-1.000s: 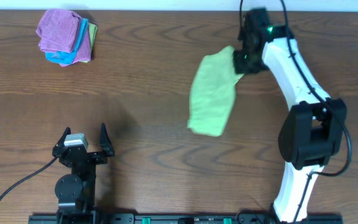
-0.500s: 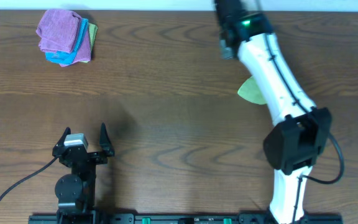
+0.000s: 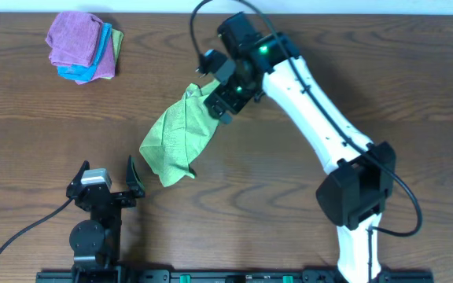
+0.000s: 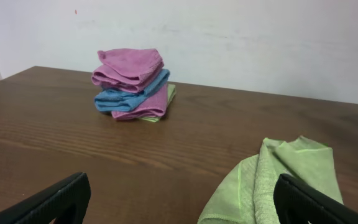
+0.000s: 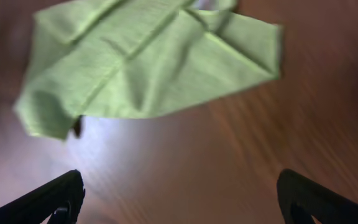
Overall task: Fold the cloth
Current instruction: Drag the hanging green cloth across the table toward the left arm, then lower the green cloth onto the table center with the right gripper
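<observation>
The lime-green cloth (image 3: 175, 137) lies rumpled and partly doubled over at the table's centre-left, running from my right gripper down toward my left one. My right gripper (image 3: 215, 94) hangs over its far end, open and holding nothing. In the right wrist view the cloth (image 5: 148, 59) spreads beyond the wide-apart fingers, and only bare wood shows at my right gripper (image 5: 179, 199). My left gripper (image 3: 105, 174) rests open near the front edge. In its own view my left gripper (image 4: 179, 205) is empty, and the cloth (image 4: 278, 180) reaches its right fingertip (image 4: 309, 202).
A stack of folded purple, light-blue and green cloths (image 3: 83, 45) sits at the far left corner, also visible as the stack (image 4: 132, 84) ahead of the left wrist. The white right arm (image 3: 321, 118) stretches diagonally over the table's middle.
The right arm swung from the far right across to the centre-left carrying the cloth, then opened its jaws and let it go. The left arm has not moved.
</observation>
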